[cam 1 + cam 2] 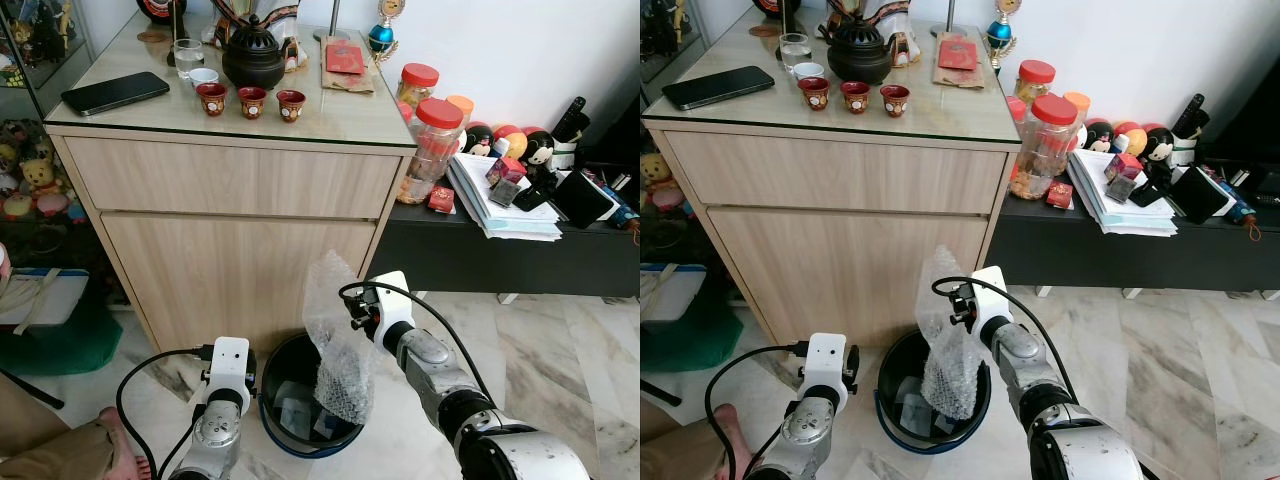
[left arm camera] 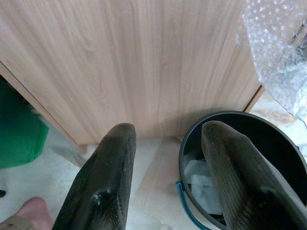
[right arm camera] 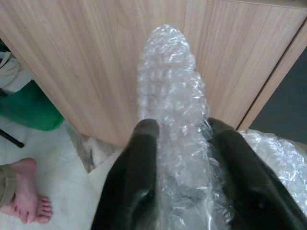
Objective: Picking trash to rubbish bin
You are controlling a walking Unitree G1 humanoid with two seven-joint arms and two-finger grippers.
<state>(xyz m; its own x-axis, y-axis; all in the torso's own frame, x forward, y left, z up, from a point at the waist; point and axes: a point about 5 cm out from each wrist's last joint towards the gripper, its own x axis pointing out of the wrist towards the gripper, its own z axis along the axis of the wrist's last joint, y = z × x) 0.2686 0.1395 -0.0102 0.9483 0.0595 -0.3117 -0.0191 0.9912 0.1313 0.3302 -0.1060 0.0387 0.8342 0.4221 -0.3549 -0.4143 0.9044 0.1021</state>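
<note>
Bubble wrap (image 1: 335, 340) hung long-ways down from the right gripper (image 3: 182, 143), which squeezed it tight, right over the open bin (image 1: 275, 420) below it.

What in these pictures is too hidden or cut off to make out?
- Rubbish bin contents: in the left eye view the bubble wrap held by the right gripper covers much of them.
- Person's foot: right wrist view, cut off by the edge.
- Left gripper: open; finger bases cut off.
</note>
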